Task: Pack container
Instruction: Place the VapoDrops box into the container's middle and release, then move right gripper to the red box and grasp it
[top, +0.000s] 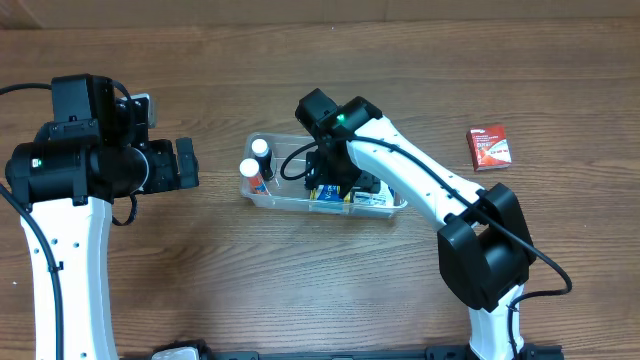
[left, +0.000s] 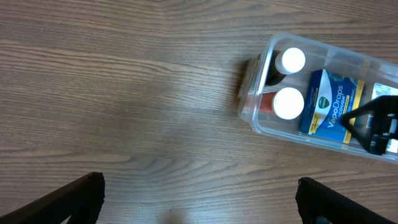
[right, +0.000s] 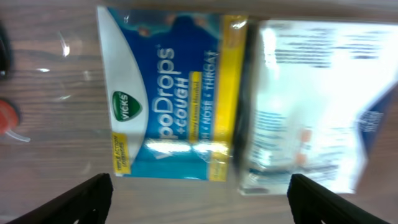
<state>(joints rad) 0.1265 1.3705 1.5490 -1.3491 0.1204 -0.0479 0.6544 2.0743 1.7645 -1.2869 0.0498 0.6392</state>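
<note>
Wood-grain table (top: 200, 290), clear round-cornered rimmed container (left: 250, 107) with boxes (left: 329, 106) and bottles (left: 289, 103)

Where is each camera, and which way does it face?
Overhead: above the table, looking down on the container; left arm and right arm show.
Left wrist: beside the container's end, facing down; open left tool shows.
Right wrist: close over the container, facing down; open right tool shows.
Both wrist views share the VapoDrops box.

The table (top: 200, 260) is brown, with wood grain. The container (left: 254, 115) is clear — in it a blue-yellow cough drops box (right: 174, 93), a white packet (right: 311, 99) and white caps (left: 289, 102). The small box (top: 489, 147) is red.
</note>
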